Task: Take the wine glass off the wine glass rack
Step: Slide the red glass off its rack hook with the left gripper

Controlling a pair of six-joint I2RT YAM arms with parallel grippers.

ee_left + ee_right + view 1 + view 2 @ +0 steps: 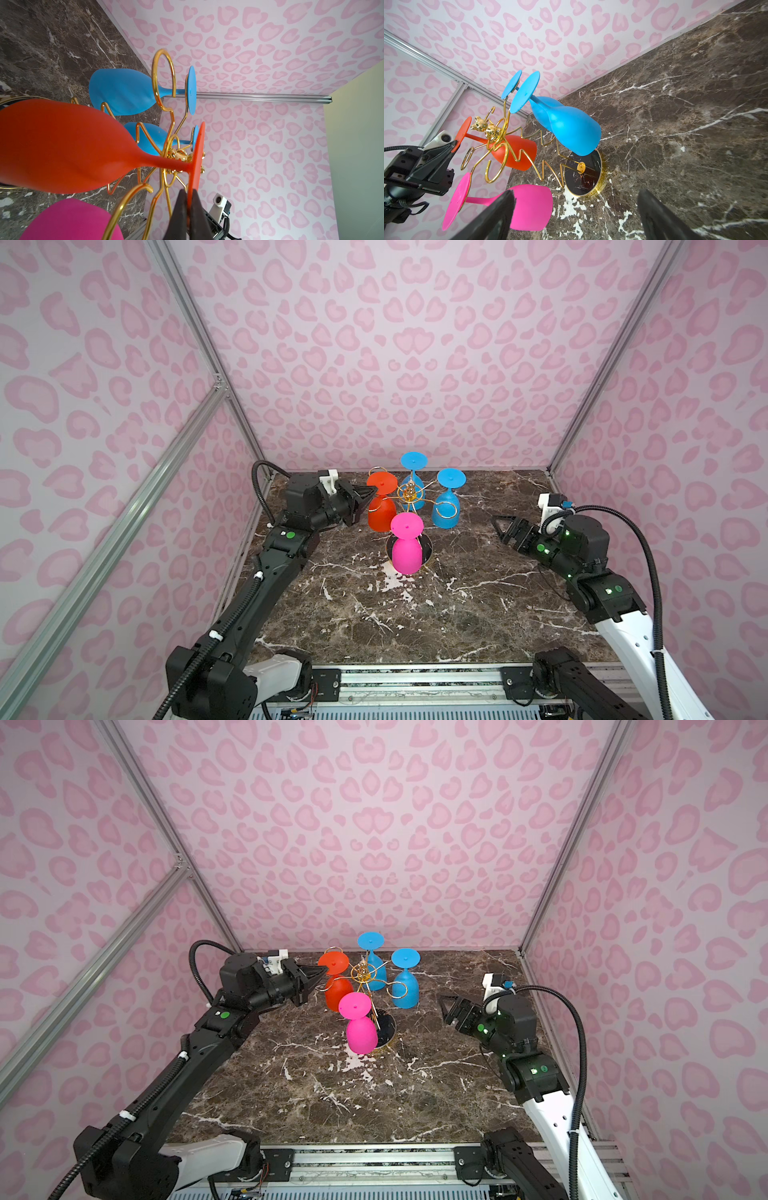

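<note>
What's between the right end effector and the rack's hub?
A blue glass hanging upside down from the rack, then bare table up to the open right end effector; both top views show this.

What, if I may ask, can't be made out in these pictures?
Both top views: rack base mostly behind the pink glass.
Left wrist view: orange glass rim cut off by the frame edge.
Right wrist view: right gripper fingers cut off by the frame edge.
Top views: rear blue glass bowl partly behind gold wires.
</note>
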